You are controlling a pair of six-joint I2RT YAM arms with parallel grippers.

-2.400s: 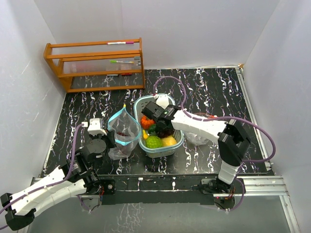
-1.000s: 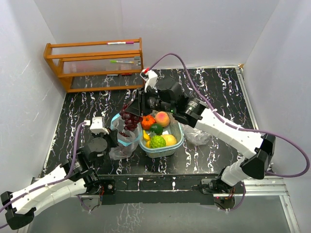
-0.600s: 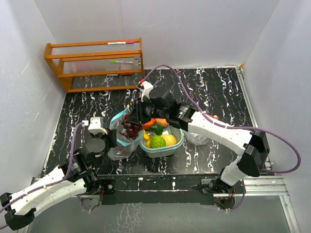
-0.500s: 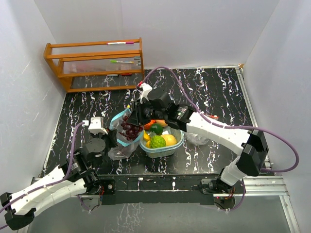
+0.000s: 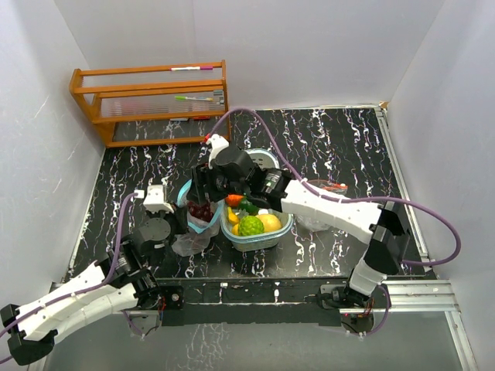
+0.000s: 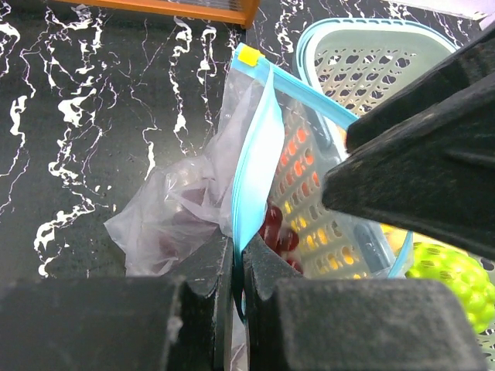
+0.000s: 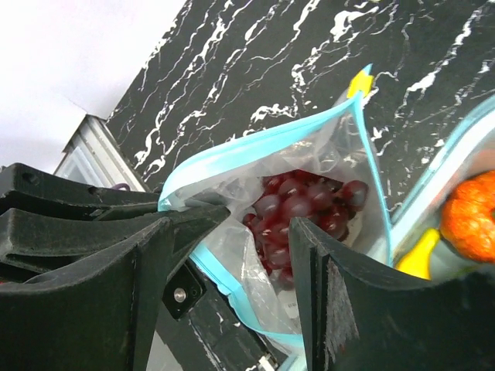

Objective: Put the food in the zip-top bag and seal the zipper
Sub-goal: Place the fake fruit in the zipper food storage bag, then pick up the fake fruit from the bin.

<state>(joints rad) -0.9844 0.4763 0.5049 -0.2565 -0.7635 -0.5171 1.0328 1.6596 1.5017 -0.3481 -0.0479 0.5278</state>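
Purple grapes lay inside the zip-top bag, just left of the teal basket. The right gripper hung over the bag's mouth, jaws wide and gripping nothing. The left gripper pinched the bag's blue rim between narrow jaws. Green fruit, yellow fruit and orange fruit sat in the basket.

Your zip-top bag standing upright on counter, pressing against left side of basket. Clear plastic, blue zipper strip gaping open, yellow slider sitting at far end. Near rim being pinched by left gripper. Dark red grapes lying inside bag. You're seeing rest of food sitting in basket: bumpy green fruit, yellow fruit, orange piece, dark green piece.
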